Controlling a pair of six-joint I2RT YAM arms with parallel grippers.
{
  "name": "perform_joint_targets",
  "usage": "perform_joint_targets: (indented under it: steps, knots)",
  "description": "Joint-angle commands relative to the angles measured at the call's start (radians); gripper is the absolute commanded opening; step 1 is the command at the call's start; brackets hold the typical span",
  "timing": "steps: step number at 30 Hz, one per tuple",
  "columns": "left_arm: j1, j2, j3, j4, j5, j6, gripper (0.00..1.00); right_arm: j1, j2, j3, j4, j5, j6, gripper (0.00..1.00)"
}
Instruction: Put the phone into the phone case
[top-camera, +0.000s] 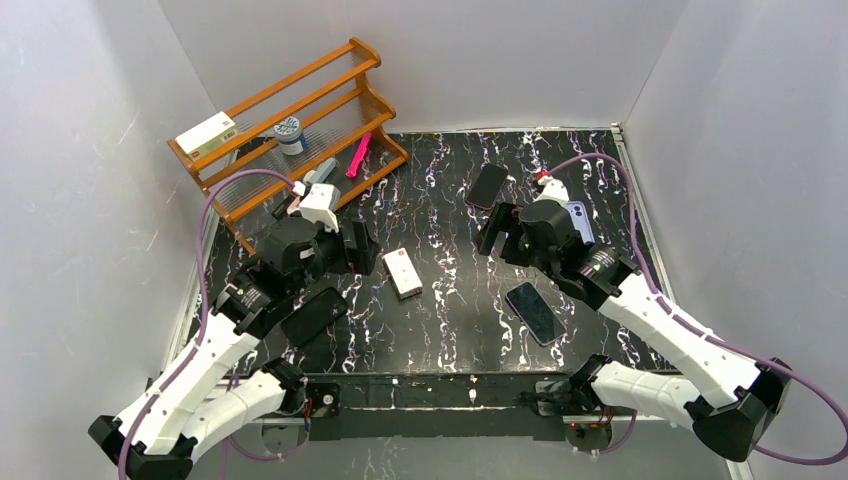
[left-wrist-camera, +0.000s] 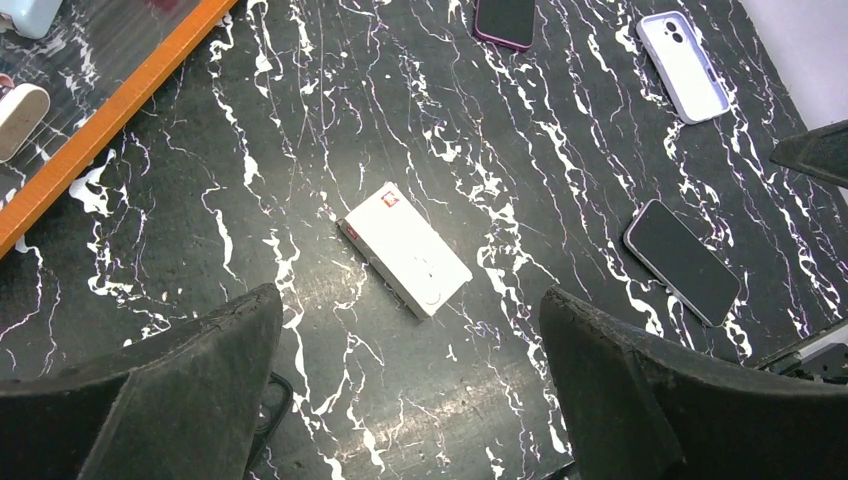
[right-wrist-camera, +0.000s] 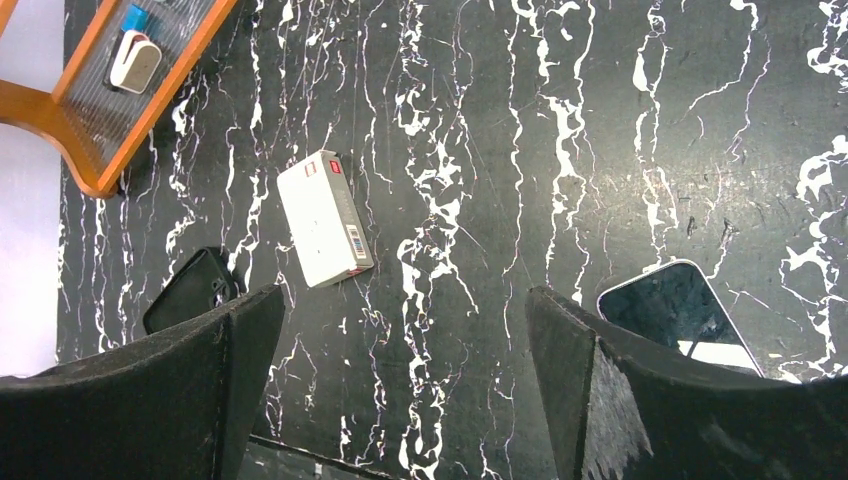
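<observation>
No grasp is being made yet: the step judged to be in hand is the opening reach toward the phone. The left pincer (top-camera: 345, 248) is being shown released, its jaws spread wide with nothing between them, just left of the white box (top-camera: 403, 272) at the centre of the top view. The right pincer (top-camera: 497, 232) is likewise released and bare, hanging over the tabletop (top-camera: 450, 330) right of centre.

The phone (top-camera: 533, 312) is lying flat, screen up, at the lower right of centre in the top view, apart from every case. In the right wrist view it is being partly hidden by a finger at the lower right of the frame.

Next, a grasp across the phone's long edges is being called for, probably by the right pincer, which is nearer. A thin, flat body is likely to slip, so a low, square approach is being asked for, with a case steadied by the other pincer.

Counted:
- 2 pincers
- 1 bare phone
- 2 white boxes
- 1 wooden rack (top-camera: 362, 48) at the upper left
- 3 case-like things:
  - 1 black case (top-camera: 313, 315) at the lower left
  - 1 maroon-rimmed case (top-camera: 488, 185) at upper centre
  - 1 lilac case (left-wrist-camera: 683, 65) at the upper right of the left wrist view

Whether the last 2 are bare cases or cased phones cannot be told.
</observation>
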Motion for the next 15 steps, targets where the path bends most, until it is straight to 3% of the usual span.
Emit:
perform_joint_targets:
  steps: [1,15]
  knots:
    - [0.005,-0.008,-0.015,0.018,-0.028,0.030,0.98,0.001,-0.002,0.013,0.021,0.033,0.002,0.99]
    - [0.004,-0.009,-0.078,0.026,-0.071,0.074,0.98,0.000,0.056,-0.008,0.046,0.204,-0.046,0.99]
